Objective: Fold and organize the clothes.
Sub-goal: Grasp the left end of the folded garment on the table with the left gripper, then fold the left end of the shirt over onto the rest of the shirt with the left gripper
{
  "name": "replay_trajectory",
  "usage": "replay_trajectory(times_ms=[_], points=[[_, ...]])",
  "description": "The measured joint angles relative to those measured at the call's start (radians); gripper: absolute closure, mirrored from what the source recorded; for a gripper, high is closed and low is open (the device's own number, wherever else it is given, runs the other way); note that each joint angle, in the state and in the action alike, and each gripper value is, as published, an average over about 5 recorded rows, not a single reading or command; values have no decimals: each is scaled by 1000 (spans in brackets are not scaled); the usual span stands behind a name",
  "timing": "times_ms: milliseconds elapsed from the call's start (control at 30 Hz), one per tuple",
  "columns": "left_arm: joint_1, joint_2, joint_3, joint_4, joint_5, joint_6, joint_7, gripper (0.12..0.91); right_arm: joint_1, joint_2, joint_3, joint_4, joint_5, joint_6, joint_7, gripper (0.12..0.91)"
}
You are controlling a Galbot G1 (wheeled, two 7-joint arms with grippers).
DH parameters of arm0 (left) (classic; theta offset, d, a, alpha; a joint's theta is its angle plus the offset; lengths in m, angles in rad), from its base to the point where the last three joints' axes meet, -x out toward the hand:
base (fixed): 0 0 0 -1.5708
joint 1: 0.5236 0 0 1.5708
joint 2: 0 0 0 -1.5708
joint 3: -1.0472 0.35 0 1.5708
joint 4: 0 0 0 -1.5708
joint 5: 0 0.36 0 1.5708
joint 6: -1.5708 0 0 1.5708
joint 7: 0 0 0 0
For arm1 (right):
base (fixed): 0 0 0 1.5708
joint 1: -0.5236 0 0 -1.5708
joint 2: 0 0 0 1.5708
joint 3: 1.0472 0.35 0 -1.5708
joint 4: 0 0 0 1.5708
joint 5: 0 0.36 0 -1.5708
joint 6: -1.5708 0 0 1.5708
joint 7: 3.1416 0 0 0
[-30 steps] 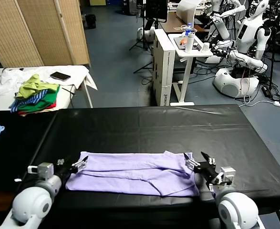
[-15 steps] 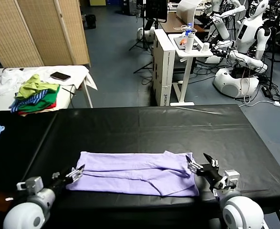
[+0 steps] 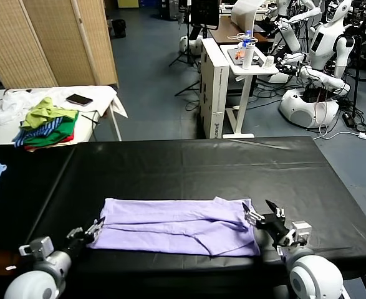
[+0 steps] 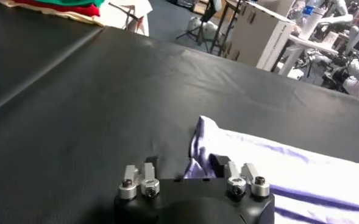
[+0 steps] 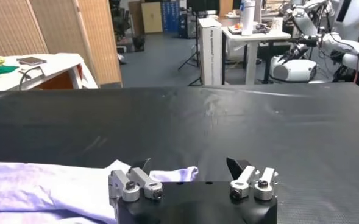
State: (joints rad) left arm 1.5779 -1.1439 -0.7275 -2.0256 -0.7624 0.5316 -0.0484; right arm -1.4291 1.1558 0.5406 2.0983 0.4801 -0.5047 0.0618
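now my left gripper (image 3: 94, 229) sits low at the lower left of the head view, its jaws open at the near left corner of the lavender t-shirt (image 3: 176, 225), ready to lift that edge for a fold. my right gripper (image 3: 262, 217) rests at the lower right with jaws wide, straddling the shirt's right end. the shirt lies flat across the lower middle of the black table (image 3: 189, 168), spanning both grippers.

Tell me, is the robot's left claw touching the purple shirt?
Touching. In the left wrist view, the left gripper has the edge of the purple shirt against its right-hand finger.
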Motion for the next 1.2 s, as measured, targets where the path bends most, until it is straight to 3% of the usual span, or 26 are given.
replay_trajectory(times_ms=[200, 633, 800, 1067, 1200], points=[[1, -2, 2, -1, 3, -1, 2, 563, 11, 2, -10, -4, -2, 0, -1, 118], [-2, -10, 11, -15, 23, 9, 3, 837, 30, 6, -22, -10, -15, 0, -3, 118], [2, -5, 15, -36, 119, -6, 5, 869, 26, 14, -24, -10, -24, 3, -3, 118], [17, 32, -12, -33, 349, -71, 24, 868, 31, 23, -32, -11, -29, 6, 0, 118], [34, 60, -48, -14, 418, -100, 36, 868, 30, 26, -35, -15, -32, 8, 0, 118]])
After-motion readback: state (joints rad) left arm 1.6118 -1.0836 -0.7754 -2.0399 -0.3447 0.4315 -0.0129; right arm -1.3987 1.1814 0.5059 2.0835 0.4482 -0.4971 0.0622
